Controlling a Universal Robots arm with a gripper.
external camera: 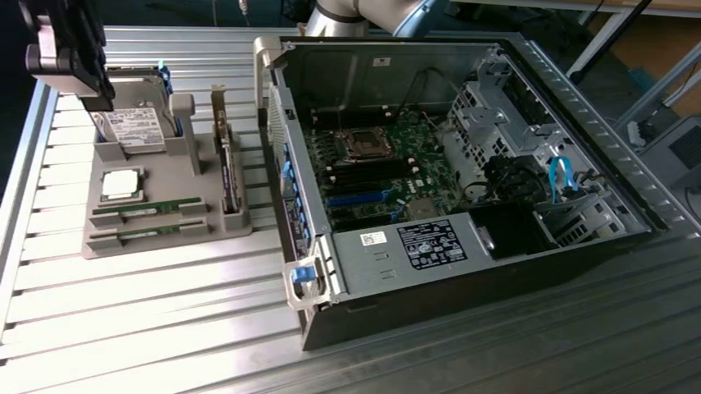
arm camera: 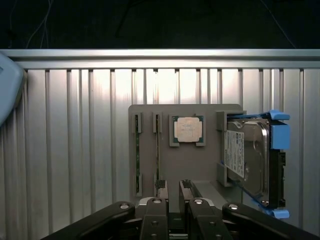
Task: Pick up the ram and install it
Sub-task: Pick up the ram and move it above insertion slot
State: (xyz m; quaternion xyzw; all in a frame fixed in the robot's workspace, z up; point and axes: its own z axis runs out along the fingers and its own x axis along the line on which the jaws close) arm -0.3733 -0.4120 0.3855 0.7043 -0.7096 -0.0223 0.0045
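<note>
The tool (external camera: 88, 90) hangs in the air over the gray tray (external camera: 164, 187), above the end where the hard drive (external camera: 137, 123) stands. Its two fingers (arm camera: 161, 189) are apart. Nothing is between them, so it holds nothing.

Two green sticks lie in slots in the tray. The first ram stick (external camera: 148, 207) is just beside the silver chip (external camera: 121, 185). The second ram stick (external camera: 146, 233) is next to it, by the tray's edge. Neither one has been picked up.

A dark card (external camera: 228, 176) stands up in the tray, on the side nearest the open computer case (external camera: 460, 164). The tray and the case sit on the ribbed metal surface (external camera: 164, 320). The case is just beside the tray.
</note>
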